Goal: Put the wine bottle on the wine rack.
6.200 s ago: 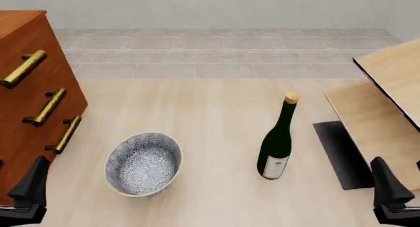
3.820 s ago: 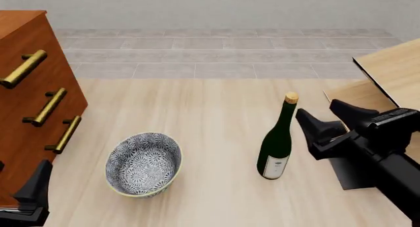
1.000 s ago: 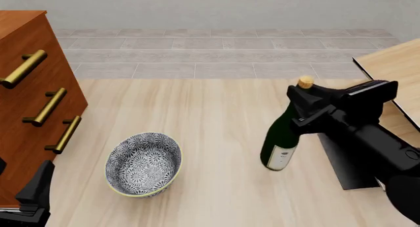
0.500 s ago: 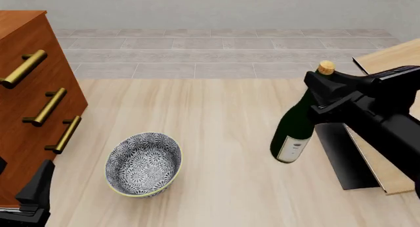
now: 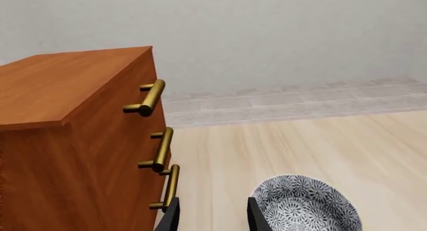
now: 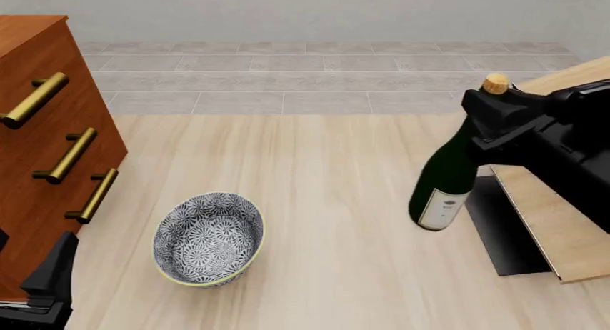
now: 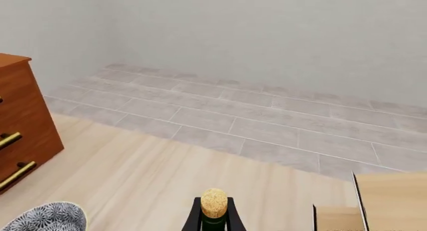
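1. The right gripper is clamped on the slim neck of the tall dark green glass wine bottle, just under its tan cork; in the right wrist view the two dark fingers press the neck from both sides below the cork.
2. The bottle hangs tilted, cork leaning toward the light tan wooden wine rack, its white-labelled base clear of the pale wooden table.
3. The bottle's base sits just beside the rack's flat black base panel, on the side facing the patterned bowl; it is not on the rack.
4. The rack's slanted panels rise behind the right arm, which covers much of them in the front view.
5. The blue-and-white patterned ceramic bowl stands well away from the rack, between the bottle and the reddish-brown wooden cabinet with brass bar handles.
6. The left gripper rests low beside the cabinet, farthest from the rack; in the left wrist view its fingers stand apart with nothing between them, the bowl just ahead.
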Motion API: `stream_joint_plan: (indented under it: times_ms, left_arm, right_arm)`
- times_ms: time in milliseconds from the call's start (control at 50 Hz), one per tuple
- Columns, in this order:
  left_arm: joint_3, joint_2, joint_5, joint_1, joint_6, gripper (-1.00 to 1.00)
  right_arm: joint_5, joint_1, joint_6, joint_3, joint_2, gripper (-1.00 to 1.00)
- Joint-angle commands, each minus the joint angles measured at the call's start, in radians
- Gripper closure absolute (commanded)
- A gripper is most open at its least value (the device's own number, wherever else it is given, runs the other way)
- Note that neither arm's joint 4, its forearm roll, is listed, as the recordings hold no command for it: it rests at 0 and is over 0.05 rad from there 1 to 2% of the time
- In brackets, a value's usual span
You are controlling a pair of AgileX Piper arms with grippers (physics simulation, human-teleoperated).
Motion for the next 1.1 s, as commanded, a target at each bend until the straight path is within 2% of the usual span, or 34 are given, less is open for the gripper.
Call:
stream_joint_plan:
  times_ms: [20,400,720,840,960,1020,1100]
  left_arm:
    - [0.000,0.000,-0.004,0.003,-0.003,-1.00]
    - [0.000,0.000,-0.003,0.000,-0.004,-1.00]
    - [0.000,0.000,-0.005,-0.001,-0.006,-1.00]
    - [0.000,0.000,-0.007,0.002,-0.010,-1.00]
    - [0.000,0.000,-0.011,0.002,-0.011,-1.00]
    - [0.000,0.000,-0.013,0.002,-0.016,-1.00]
    - [0.000,0.000,-0.012,0.003,-0.016,-1.00]
  right_arm:
    - [0.068,-0.034,0.016,-0.053,-0.038,1.00]
    - [0.191,-0.092,0.035,-0.146,-0.056,1.00]
    - [0.244,-0.129,0.018,-0.185,-0.074,1.00]
    - [0.264,-0.164,0.043,-0.208,-0.077,1.00]
    - [0.292,-0.173,0.034,-0.238,-0.076,1.00]
    - [0.318,-0.191,0.057,-0.271,-0.082,1.00]
    - [0.330,-0.201,0.062,-0.283,-0.082,1.00]
